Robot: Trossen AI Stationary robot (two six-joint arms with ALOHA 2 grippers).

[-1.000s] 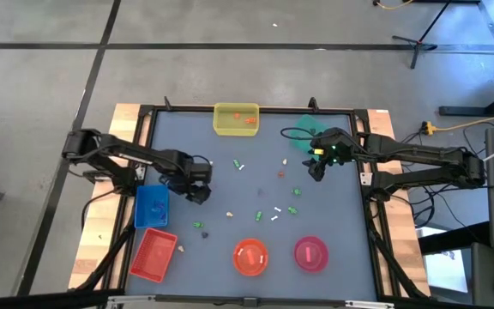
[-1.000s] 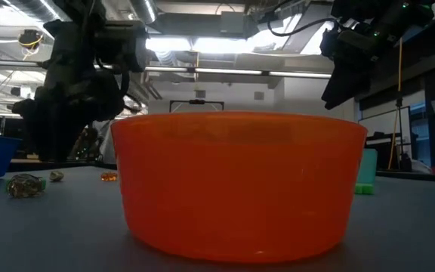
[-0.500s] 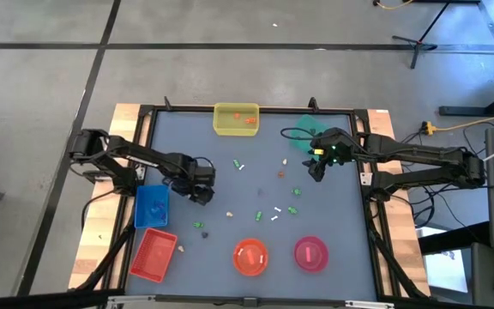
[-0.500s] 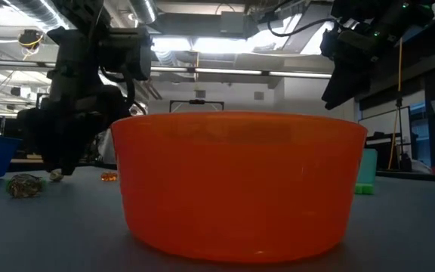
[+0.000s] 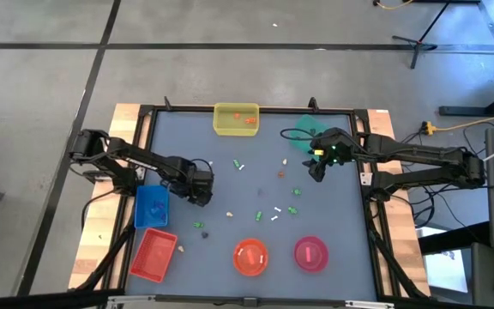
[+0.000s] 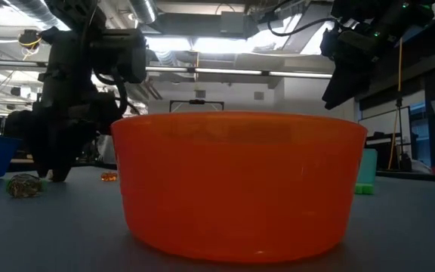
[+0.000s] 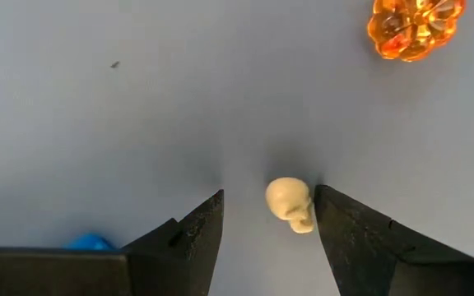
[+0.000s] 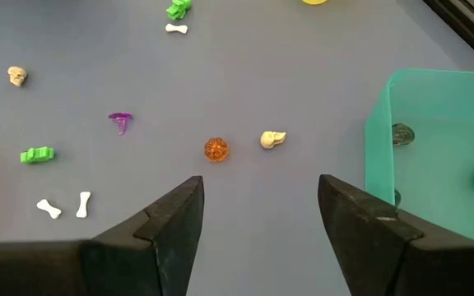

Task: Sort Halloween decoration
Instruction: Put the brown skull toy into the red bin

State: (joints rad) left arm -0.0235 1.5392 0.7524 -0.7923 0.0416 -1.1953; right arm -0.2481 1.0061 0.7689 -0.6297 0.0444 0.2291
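Both arms reach over the table, fingers spread.
The left gripper (image 5: 202, 194) is lowered to the table (image 5: 333, 215) surface just beside the blue tray (image 5: 151, 206), jaws apart. The right gripper (image 5: 316, 170) hangs raised, well across from that tray, also wide.

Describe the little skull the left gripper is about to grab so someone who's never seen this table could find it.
Start at the blue tray on the table's left side; the left gripper hangs just beside it, jaws open. Between its fingers lies the beige skull, closer to one finger. The nearest trinket, a clear orange pumpkin, is round and ribbed; the skull is matte and pale.
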